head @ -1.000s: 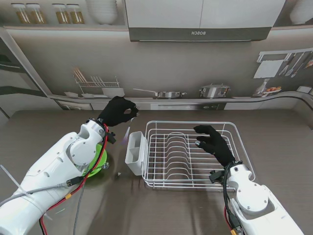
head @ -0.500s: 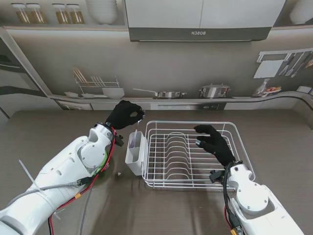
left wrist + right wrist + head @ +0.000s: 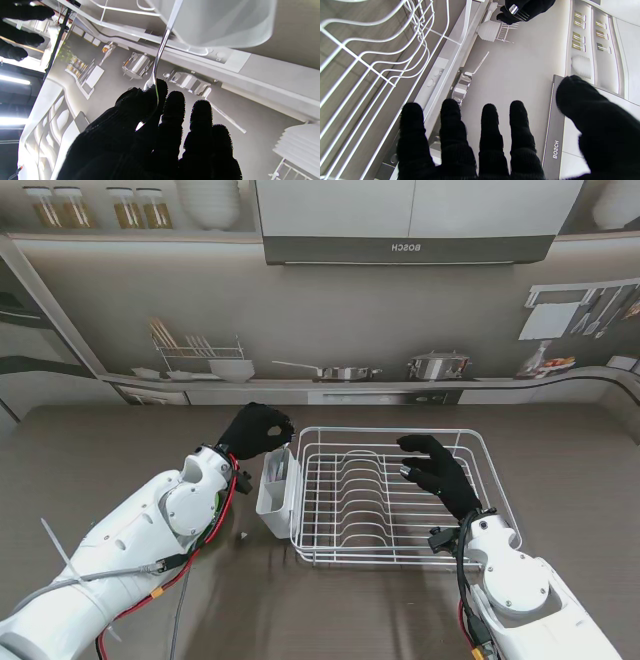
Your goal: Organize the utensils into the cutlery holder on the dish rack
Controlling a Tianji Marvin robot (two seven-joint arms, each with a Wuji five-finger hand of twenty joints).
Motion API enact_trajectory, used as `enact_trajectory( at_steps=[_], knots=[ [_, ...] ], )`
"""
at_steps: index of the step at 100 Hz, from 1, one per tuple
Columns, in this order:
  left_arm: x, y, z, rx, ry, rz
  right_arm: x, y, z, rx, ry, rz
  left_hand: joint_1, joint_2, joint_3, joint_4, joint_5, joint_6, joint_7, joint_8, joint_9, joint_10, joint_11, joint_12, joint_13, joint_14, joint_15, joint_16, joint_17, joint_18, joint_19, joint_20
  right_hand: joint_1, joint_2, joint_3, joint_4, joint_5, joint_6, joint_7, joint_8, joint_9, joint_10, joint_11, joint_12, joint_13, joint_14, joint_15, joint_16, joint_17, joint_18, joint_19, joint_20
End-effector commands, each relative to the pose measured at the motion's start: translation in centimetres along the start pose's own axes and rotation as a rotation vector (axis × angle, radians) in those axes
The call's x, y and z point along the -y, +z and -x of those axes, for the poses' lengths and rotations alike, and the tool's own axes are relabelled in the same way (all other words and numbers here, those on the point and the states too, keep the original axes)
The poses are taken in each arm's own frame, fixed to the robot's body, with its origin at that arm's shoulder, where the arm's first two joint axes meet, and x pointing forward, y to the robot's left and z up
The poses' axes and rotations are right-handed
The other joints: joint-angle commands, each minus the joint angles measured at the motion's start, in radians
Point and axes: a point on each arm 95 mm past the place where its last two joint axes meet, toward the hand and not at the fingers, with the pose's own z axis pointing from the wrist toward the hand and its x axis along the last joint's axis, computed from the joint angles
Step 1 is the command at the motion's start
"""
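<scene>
My left hand [image 3: 255, 430] is shut on a silver utensil [image 3: 281, 461], pinched at its upper end. The handle slants down into the white cutlery holder [image 3: 272, 498] on the left side of the white wire dish rack [image 3: 395, 430]. In the left wrist view the utensil [image 3: 162, 42] runs from my left hand [image 3: 150, 130] into the translucent holder [image 3: 212, 22]. My right hand [image 3: 440, 470] hovers over the right half of the rack, fingers spread and holding nothing. The right wrist view shows my right hand [image 3: 470, 140] beside the rack wires [image 3: 370, 70].
A green object [image 3: 213, 496] lies mostly hidden under my left forearm. A small pale item [image 3: 240, 535] sits on the brown table nearer to me than the holder. Red and grey cables hang from the left arm.
My left hand has moved right and down toward the holder, carrying the utensil; its lower end now sits inside the holder. The right hand has stayed still.
</scene>
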Motion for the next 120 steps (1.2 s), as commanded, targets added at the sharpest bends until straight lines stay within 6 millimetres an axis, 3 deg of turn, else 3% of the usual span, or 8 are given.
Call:
enact_trajectory(
  at_steps=[1,9,27,34,42,55,79,120],
  knots=[
    [-0.5,-0.5,0.2,0.007,0.011,0.035,0.4,-0.1,0.0,-0.002,0.006,-0.014,0.054,-0.034,0.008,0.017,0.003,-0.014,-0.017,-0.014,-0.029,-0.004,-0.009,-0.062,-0.032,0.001,-0.025,-0.018,-0.032,-0.028,0.002,-0.019,-0.028,0.015,-0.032,0.022,-0.026,0.000,-0.002,-0.024,0.005,-0.001,-0.006,-0.003,0.022,-0.011,-0.003,0.010,-0.001,-0.028,-0.015,0.024],
    [-0.5,-0.9,0.3,0.012,0.024,0.055,0.4,-0.1,0.0,-0.002,0.007,-0.014,0.044,-0.041,-0.002,0.018,-0.011,-0.003,-0.047,-0.022,-0.046,0.004,-0.005,-0.173,-0.047,0.006,-0.033,-0.023,-0.040,-0.027,-0.012,-0.026,-0.027,0.014,-0.031,0.022,-0.025,0.000,-0.002,-0.024,0.006,-0.002,-0.006,-0.003,0.022,-0.011,-0.003,0.010,-0.001,-0.029,-0.015,0.024],
    [-0.6,-1.7,0.6,0.025,0.044,0.081,0.4,-0.1,0.0,-0.003,0.009,-0.016,0.007,-0.058,-0.024,0.014,-0.056,0.024,-0.115,-0.055,-0.087,0.021,-0.024,-0.199,-0.079,0.013,-0.054,-0.031,-0.058,-0.019,-0.034,-0.036,-0.027,0.014,-0.031,0.022,-0.027,0.001,-0.002,-0.024,0.007,0.000,-0.006,-0.003,0.024,-0.013,-0.002,0.010,-0.002,-0.029,-0.015,0.024],
    [-0.5,-1.9,0.7,0.028,0.046,0.087,0.4,-0.1,0.0,-0.002,0.011,-0.017,-0.071,-0.052,0.020,0.001,-0.052,0.041,-0.246,-0.018,-0.110,0.033,-0.035,-0.223,-0.099,0.018,-0.068,-0.037,-0.068,-0.014,-0.052,-0.045,-0.027,0.015,-0.031,0.022,-0.027,0.000,-0.002,-0.024,0.006,-0.002,-0.006,-0.003,0.024,-0.011,-0.002,0.010,-0.002,-0.029,-0.015,0.024],
    [-0.4,-2.1,0.7,0.030,0.046,0.091,0.4,-0.1,0.0,-0.002,0.011,-0.018,-0.197,-0.029,0.122,0.036,-0.066,0.067,-0.384,-0.045,-0.148,0.055,-0.058,-0.242,-0.133,0.031,-0.088,-0.042,-0.087,-0.007,-0.089,-0.047,-0.025,0.013,-0.030,0.022,-0.027,0.001,-0.001,-0.024,0.008,0.001,-0.006,-0.003,0.023,-0.013,-0.002,0.010,-0.002,-0.028,-0.016,0.024],
    [-0.1,-2.5,0.7,0.032,0.054,0.093,0.5,-0.1,0.0,-0.002,0.011,-0.018,-0.268,-0.019,0.107,0.038,-0.198,0.101,-0.502,-0.130,-0.221,0.077,-0.097,-0.278,-0.192,0.037,-0.131,-0.058,-0.118,0.004,-0.175,-0.054,-0.026,0.011,-0.029,0.022,-0.027,0.002,-0.001,-0.024,0.010,0.001,-0.006,-0.003,0.026,-0.012,-0.001,0.011,-0.002,-0.029,-0.016,0.024],
    [1.0,-3.5,0.6,0.037,0.054,0.078,0.5,-0.1,0.0,-0.003,0.011,-0.020,-0.299,0.000,0.050,0.039,-0.332,0.120,-0.581,-0.223,-0.258,0.088,-0.119,-0.307,-0.214,0.042,-0.158,-0.059,-0.117,0.007,-0.246,-0.032,-0.026,0.011,-0.028,0.022,-0.027,0.002,-0.001,-0.024,0.012,0.002,-0.006,-0.003,0.026,-0.010,0.000,0.011,-0.003,-0.028,-0.016,0.024],
    [3.5,-7.6,0.8,0.070,0.167,0.012,0.5,-0.1,0.0,-0.004,0.010,-0.018,-0.291,0.042,0.009,0.049,-0.296,0.126,-0.545,-0.238,-0.241,0.091,-0.097,-0.293,-0.195,0.053,-0.133,-0.032,-0.087,0.020,-0.255,0.010,-0.026,0.011,-0.028,0.022,-0.027,0.001,-0.001,-0.024,0.012,0.002,-0.007,-0.003,0.025,-0.011,-0.001,0.011,-0.002,-0.029,-0.016,0.024]
  ],
)
